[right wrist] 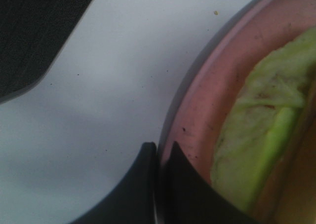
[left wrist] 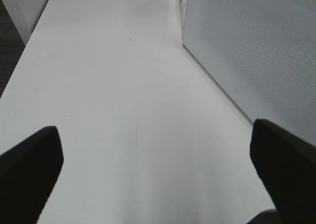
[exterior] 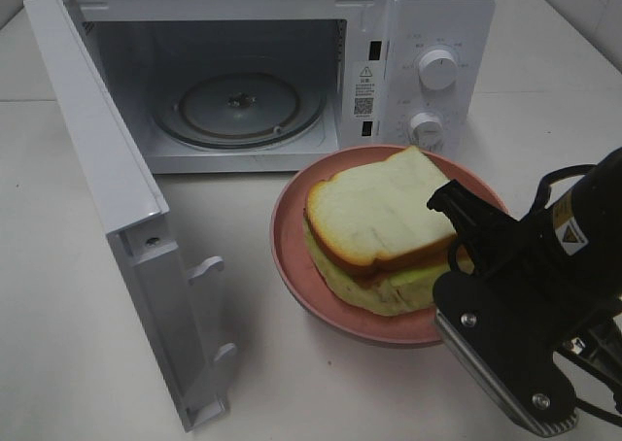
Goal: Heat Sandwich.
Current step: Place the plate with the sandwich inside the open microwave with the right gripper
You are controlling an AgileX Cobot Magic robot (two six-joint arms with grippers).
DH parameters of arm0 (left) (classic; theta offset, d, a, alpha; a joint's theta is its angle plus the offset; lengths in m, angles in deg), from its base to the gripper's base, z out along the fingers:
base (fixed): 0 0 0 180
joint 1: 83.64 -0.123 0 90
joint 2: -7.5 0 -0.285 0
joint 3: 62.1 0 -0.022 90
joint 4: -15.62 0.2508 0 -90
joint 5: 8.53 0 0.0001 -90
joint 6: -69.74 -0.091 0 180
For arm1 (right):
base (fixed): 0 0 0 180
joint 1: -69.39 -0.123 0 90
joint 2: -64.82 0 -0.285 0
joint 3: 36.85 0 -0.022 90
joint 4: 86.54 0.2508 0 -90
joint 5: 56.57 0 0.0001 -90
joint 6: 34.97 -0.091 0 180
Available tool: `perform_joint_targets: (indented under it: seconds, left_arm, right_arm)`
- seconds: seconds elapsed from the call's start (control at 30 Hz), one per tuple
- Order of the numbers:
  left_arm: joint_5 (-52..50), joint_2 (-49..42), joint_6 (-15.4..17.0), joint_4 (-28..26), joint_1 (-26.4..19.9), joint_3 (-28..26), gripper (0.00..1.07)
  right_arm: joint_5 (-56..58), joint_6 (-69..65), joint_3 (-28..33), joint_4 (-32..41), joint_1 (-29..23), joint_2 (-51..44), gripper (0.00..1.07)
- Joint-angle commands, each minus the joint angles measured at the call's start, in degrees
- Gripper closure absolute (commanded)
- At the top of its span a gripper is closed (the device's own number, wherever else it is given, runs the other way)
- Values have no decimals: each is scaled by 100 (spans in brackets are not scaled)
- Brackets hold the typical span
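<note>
The sandwich (exterior: 379, 218), pale bread over greenish filling, lies on a round pink plate (exterior: 290, 229) held above the table in front of the open microwave (exterior: 428, 33). My right gripper (exterior: 455, 229) is at the plate's right side. In the right wrist view this gripper (right wrist: 158, 155) is shut on the pink rim (right wrist: 217, 86), one finger outside and one inside, with the sandwich's green edge (right wrist: 261, 135) close by. My left gripper (left wrist: 155, 169) is open over bare table and holds nothing. It does not show in the exterior high view.
The microwave door (exterior: 107, 169) swings out to the left, toward the table's front. Its outer face (left wrist: 256, 51) stands beside my left gripper. A glass turntable (exterior: 238, 106) lies inside the cavity. Two knobs (exterior: 437, 70) sit on the right panel.
</note>
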Motion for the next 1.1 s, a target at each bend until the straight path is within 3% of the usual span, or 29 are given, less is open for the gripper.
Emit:
perform_joint_targets:
  seconds: [0.03, 0.23, 0.53, 1.1]
  left_arm:
    - [-29, -92, 0, 11, -23, 6, 9]
    - [-29, -92, 0, 11, -23, 6, 9]
    - [-29, -92, 0, 11, -23, 6, 9]
    - [-29, -92, 0, 11, -23, 6, 9]
  right_arm:
    - [-143, 97, -11, 57, 29, -17, 107]
    - [-206, 241, -126, 218, 29, -6, 107]
    - [-69, 521, -699, 567, 6, 476, 107]
    - [315, 647, -2000, 579, 6, 1593, 107]
